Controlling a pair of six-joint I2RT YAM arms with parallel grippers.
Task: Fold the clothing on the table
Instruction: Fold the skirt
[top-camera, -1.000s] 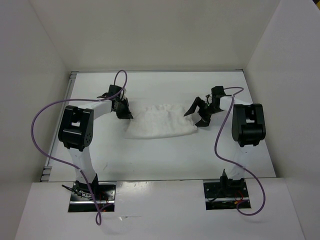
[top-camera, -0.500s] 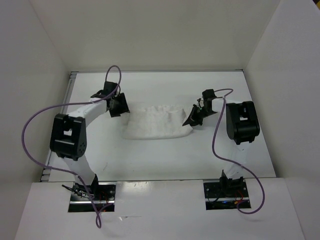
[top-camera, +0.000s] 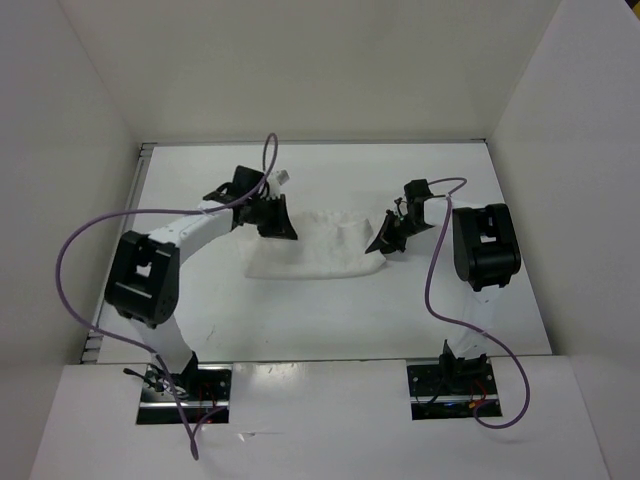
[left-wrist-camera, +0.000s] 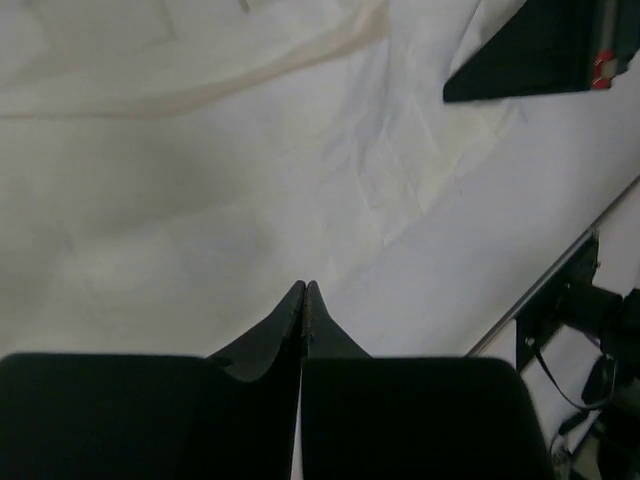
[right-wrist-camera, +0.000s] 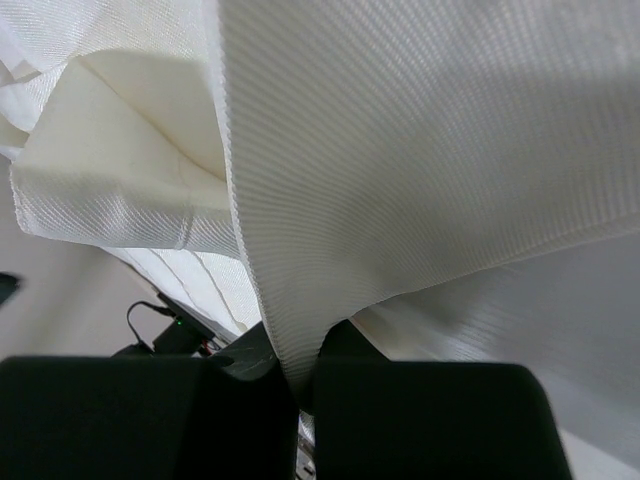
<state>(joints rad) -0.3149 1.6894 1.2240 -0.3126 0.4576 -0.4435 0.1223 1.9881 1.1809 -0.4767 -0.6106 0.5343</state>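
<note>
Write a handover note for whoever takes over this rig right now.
Left gripper: shut, nothing seen pinched in it, over the far left corner of the clothing.
Right gripper: shut on the clothing, pinching a fold at its right edge.
Clothing: rumpled, mid table, between the two grippers.
Done: right side gripped; no neat fold visible.
To do: get a left-side hold, complete the fold, lay it flat.

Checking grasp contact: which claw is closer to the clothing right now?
Right. The right claw is shut on a fold of the clothing; the left claw is shut over its left end, no fabric between its tips.
</note>
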